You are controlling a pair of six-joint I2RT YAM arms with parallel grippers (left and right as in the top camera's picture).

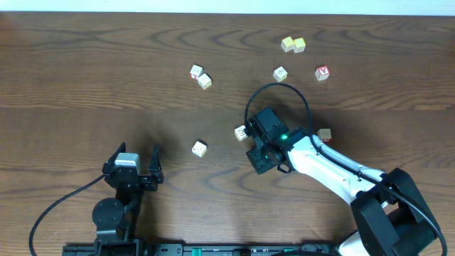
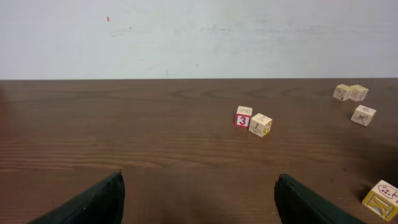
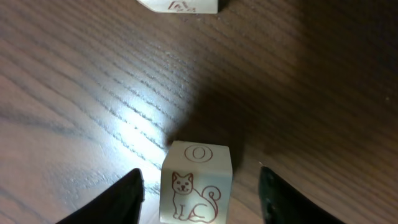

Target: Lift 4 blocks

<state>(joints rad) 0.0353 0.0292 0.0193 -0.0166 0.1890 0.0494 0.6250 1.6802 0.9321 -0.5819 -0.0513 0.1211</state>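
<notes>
A cream block [image 3: 198, 186] with a red cat drawing and a circled O stands on the table between my right gripper's fingers [image 3: 118, 202], with a gap on each side. From overhead this block [image 1: 241, 132] lies at the tip of the right gripper [image 1: 247, 138], which is open. Other cream blocks sit apart: one [image 1: 199, 148] near the middle, a pair [image 1: 196, 71] at the back left, one [image 1: 280, 73] further right, and one with a red letter [image 1: 323, 72]. My left gripper [image 1: 135, 160] rests open and empty at the front left.
Two yellowish cubes [image 1: 293, 45] sit together at the far edge. A tan cube [image 1: 325, 134] lies right beside the right arm. In the left wrist view, a red-faced block [image 2: 244, 116] and its neighbour [image 2: 260, 124] lie ahead.
</notes>
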